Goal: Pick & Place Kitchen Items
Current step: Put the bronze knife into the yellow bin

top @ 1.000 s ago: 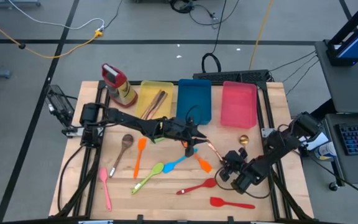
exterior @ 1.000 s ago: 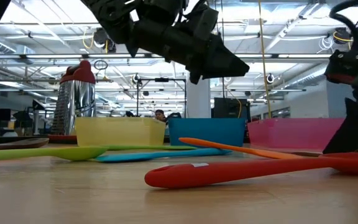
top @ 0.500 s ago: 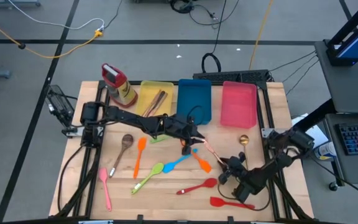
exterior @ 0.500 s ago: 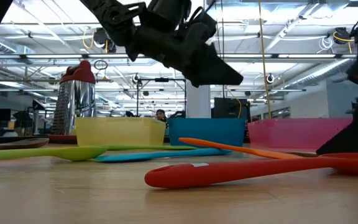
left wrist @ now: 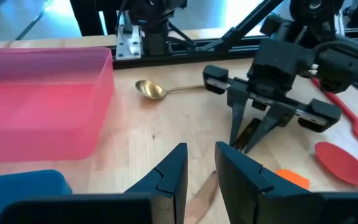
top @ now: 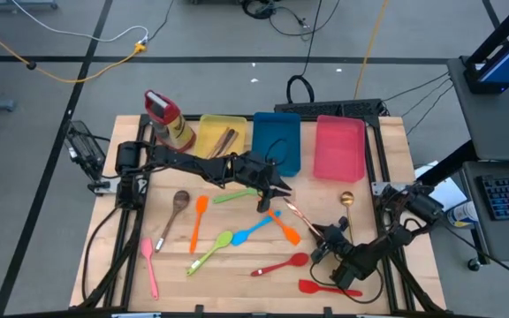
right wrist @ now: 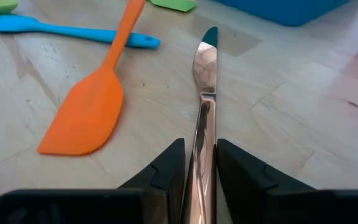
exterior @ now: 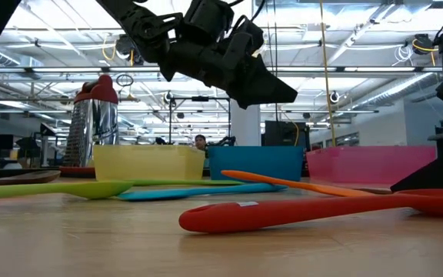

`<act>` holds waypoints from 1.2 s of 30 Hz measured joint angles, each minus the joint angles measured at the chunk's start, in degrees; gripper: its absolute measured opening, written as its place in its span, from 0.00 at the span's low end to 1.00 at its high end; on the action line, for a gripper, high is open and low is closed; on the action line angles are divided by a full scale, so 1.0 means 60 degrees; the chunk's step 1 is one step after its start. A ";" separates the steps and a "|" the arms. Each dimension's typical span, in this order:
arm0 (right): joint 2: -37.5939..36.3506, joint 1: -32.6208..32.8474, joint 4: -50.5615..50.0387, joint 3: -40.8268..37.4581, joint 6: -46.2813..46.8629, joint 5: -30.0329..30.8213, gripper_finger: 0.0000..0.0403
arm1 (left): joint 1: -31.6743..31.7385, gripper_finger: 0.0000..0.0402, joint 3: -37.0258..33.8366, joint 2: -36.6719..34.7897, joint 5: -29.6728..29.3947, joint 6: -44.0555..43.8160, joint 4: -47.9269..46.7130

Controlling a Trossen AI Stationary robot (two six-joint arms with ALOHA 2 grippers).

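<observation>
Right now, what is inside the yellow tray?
In the high view the yellow tray holds brown wooden utensils, lying diagonally. How many there are I cannot tell. In the low view the tray's wall hides its contents.

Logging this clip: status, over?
Right end effector shut on one rose-gold knife at handle, left end effector empty. Orange spatula beside it.

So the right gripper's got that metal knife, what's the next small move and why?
Probably lift it a little. The right gripper is shut on the metal knife, whose blade still points low over the table beside the orange spatula. The left gripper hangs nearby, so go slowly.
</observation>
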 joint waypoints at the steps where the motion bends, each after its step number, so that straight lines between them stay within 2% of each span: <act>1: 0.0005 0.0071 -0.0057 -0.0026 0.0203 -0.0038 0.22 | 0.0001 0.22 0.0000 0.0000 0.0000 0.0000 -0.0033; 9: 0.0022 0.0218 0.0286 -0.0066 -0.0158 0.0149 0.22 | 0.0004 0.22 -0.0004 0.0000 -0.0300 -0.0118 -0.0995; 17: 0.0022 0.0207 0.0295 -0.0066 -0.0109 0.0149 0.21 | 0.0007 0.22 -0.0007 -0.0001 -0.0743 -0.0378 -0.0937; 21: 0.0019 0.0173 0.0312 -0.0056 -0.0070 0.0156 0.17 | -0.0031 0.22 -0.0007 -0.0007 -0.0653 0.0562 -0.0826; 25: 0.0009 -0.0006 0.0309 -0.0055 0.0624 0.0167 0.14 | -0.0136 0.22 -0.0007 -0.0007 -0.0145 0.1540 -0.0828; 32: 0.0000 -0.0172 0.0393 -0.0052 0.0119 0.0160 0.22 | -0.0448 0.22 0.0027 0.0741 0.0179 0.1513 -0.0257; 36: -0.0004 -0.0223 0.0315 -0.0052 0.0146 0.0110 0.21 | -0.0683 0.22 0.0336 0.1625 0.0183 0.1592 -0.0051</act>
